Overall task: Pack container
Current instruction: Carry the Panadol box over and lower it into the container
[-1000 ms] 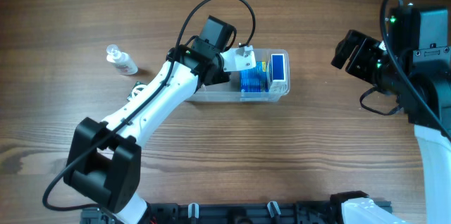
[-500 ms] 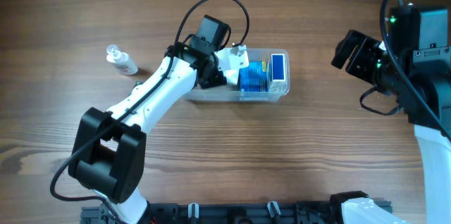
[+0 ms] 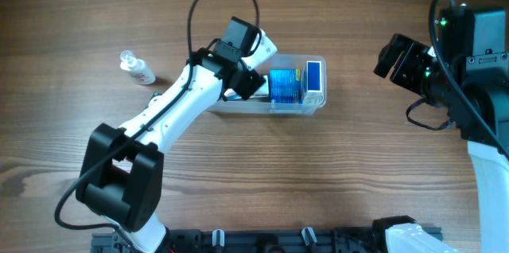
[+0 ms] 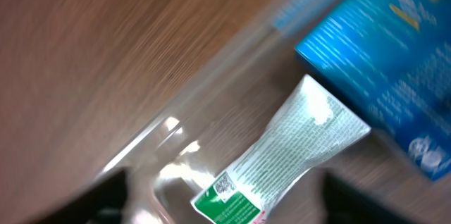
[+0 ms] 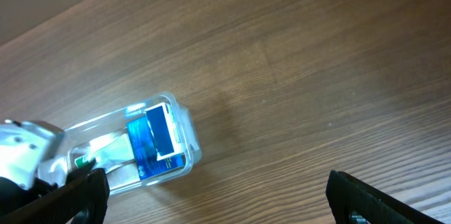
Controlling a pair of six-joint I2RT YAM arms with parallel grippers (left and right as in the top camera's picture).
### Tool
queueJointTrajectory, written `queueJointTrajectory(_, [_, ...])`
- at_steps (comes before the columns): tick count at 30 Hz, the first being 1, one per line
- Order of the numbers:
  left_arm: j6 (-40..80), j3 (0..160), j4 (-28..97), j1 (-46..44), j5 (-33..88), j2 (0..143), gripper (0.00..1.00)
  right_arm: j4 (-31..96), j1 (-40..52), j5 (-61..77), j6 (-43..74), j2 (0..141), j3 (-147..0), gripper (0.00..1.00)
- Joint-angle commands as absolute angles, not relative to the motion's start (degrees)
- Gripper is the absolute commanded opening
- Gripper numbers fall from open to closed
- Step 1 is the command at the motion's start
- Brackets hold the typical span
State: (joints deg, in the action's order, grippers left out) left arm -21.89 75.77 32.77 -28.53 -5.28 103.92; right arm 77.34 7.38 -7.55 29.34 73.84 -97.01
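The clear container [image 3: 321,99] sits mid-table with a blue box [image 3: 287,86] lying flat in it and a blue and white box [image 3: 315,76] at its right end. My left gripper [image 3: 256,68] hovers over its left end, open. In the left wrist view a white and green tube [image 4: 289,150] lies on the container's floor beside the blue box [image 4: 394,48], between and below the spread fingers [image 4: 106,199], touching neither. My right gripper [image 3: 395,56] hangs off to the right, open and holding nothing, with the container [image 5: 194,152] far from it.
A small clear bottle [image 3: 136,67] with a white cap lies on the wooden table left of the container. The left arm's white links stretch from the front edge up to the container. The right arm's base stands at the front edge, right of centre.
My left gripper has opened and let go of the tube, which now lies in the container. It then drew back a little to the left. The right arm has not moved.
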Motion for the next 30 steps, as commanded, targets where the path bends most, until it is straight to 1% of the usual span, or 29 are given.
queueJointTrajectory(1, [0.9, 76.2, 32.9, -27.4, -1.9, 102.0, 0.29, 77.4, 7.2, -7.7, 30.0, 74.1, -97.8, 1.0])
queueJointTrajectory(2, [3.7, 76.2, 32.9, -27.4, 0.0, 102.0, 0.18, 77.4, 7.2, -7.7, 30.0, 74.0, -97.8, 1.0])
queueJointTrajectory(4, [8.8, 76.2, 33.3, -27.6, 0.6, 102.0, 0.04, 77.4, 7.2, -7.7, 30.0, 74.1, -97.8, 1.0])
queueJointTrajectory(8, [21.9, 76.0, 35.9, -28.3, 0.6, 102.0, 0.04, 77.4, 7.2, -7.7, 30.0, 74.1, -97.8, 1.0])
queueJointTrajectory(10, [25.8, 76.0, 38.2, -29.0, 0.6, 102.2, 0.04, 77.4, 7.2, -7.7, 30.0, 74.1, -97.8, 1.0])
queueJointTrajectory(16, [26.3, 76.0, 40.6, -31.2, 0.6, 105.6, 0.04, 77.4, 7.2, -7.7, 30.0, 74.1, -97.8, 1.0])
queueJointTrajectory(27, [25.9, 76.0, 36.8, -29.3, 0.4, 115.4, 0.09, 77.4, 7.2, -7.7, 30.0, 74.0, -97.8, 1.0])
queueJointTrajectory(30, [25.7, 76.0, 36.0, -28.8, 0.4, 116.4, 0.07, 77.4, 7.2, -7.7, 30.0, 74.0, -97.8, 1.0])
